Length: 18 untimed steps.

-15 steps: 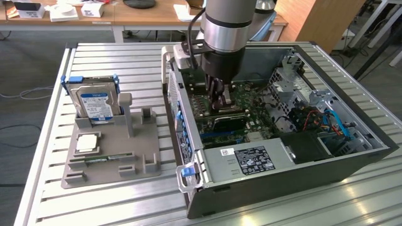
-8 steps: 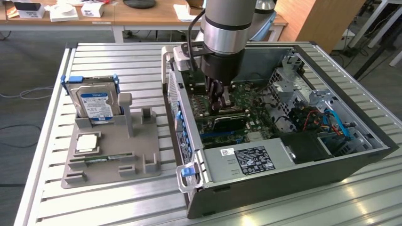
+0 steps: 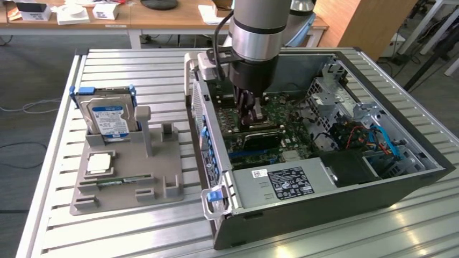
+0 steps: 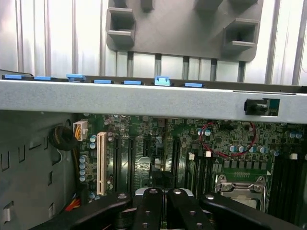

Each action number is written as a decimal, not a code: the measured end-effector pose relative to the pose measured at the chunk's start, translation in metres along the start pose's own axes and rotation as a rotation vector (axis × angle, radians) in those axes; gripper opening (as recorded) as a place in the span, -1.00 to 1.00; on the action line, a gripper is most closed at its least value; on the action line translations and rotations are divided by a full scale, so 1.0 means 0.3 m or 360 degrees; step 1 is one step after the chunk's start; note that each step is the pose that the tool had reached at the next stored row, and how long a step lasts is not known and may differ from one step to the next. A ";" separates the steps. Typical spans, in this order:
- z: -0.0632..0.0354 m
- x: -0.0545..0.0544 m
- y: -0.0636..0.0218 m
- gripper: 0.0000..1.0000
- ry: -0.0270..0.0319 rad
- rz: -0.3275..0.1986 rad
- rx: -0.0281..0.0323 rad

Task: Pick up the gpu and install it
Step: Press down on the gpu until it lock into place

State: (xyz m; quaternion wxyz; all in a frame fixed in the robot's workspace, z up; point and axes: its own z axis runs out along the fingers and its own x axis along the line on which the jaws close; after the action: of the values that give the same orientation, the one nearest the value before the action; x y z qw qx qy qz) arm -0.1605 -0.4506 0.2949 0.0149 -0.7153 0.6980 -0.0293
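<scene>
The gripper (image 3: 252, 119) (image 4: 163, 203) is being held low inside the open case (image 3: 337, 201), its fingers (image 4: 149, 208) pressed together over the motherboard (image 4: 144, 153). Whether the gpu is being pinched edge-on between them cannot be told. The expansion slots (image 4: 122, 158) are being faced just ahead of the fingertips. In the exterior view, the stand (image 3: 136, 177) is lying at nine o'clock from the case, with the hard drive (image 3: 107, 118) at nine o'clock from the gripper. Judged from here, a card being lowered off-line could be jammed against a slot edge, or nearby components could be struck.
</scene>
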 end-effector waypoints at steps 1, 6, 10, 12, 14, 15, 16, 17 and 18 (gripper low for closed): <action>0.001 -0.002 0.001 -0.79 -0.00012 0.0000 0.00001; 0.006 -0.009 0.002 -0.79 -0.00030 0.0000 0.00000; 0.024 -0.011 0.003 -0.79 -0.00031 0.0000 0.00001; 0.031 -0.011 0.003 -0.79 -0.00030 0.0000 -0.00001; 0.039 -0.011 0.004 -0.79 -0.00030 0.0000 0.00000; 0.042 -0.011 0.004 -0.79 -0.00031 0.0000 0.00001; 0.042 -0.011 0.004 -0.79 -0.00028 0.0000 -0.00002; 0.042 -0.011 0.004 -0.79 -0.00028 0.0000 -0.00002; 0.042 -0.011 0.004 -0.79 -0.00027 0.0000 -0.00002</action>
State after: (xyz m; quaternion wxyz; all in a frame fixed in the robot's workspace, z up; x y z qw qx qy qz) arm -0.1609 -0.4476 0.2822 0.0155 -0.7153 0.6981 -0.0286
